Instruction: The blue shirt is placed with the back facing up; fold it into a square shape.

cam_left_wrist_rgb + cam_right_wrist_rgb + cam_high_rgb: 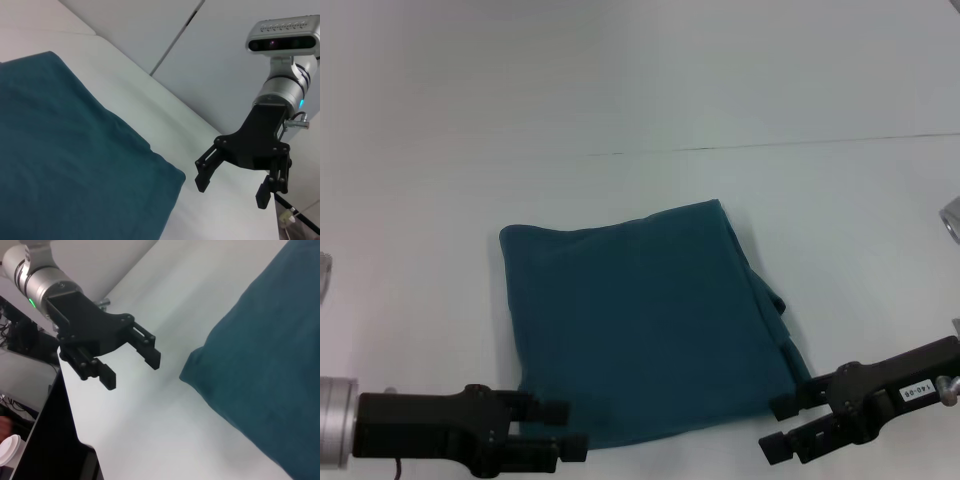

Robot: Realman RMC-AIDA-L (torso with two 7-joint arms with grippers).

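At the near edge of the desk [440, 150] both arms hung low with nothing in their grasp. The left gripper [565, 428] had its jaws parted, empty, just beside the near left corner of the blue shirt [640, 330]. The right gripper [782, 425] was likewise open and empty, just off the near right corner. The shirt lay between and beyond them, mid-desk, already a rough square, loose folds showing along its right side. Neither arm was clearly nearer; the fold looked all but finished.
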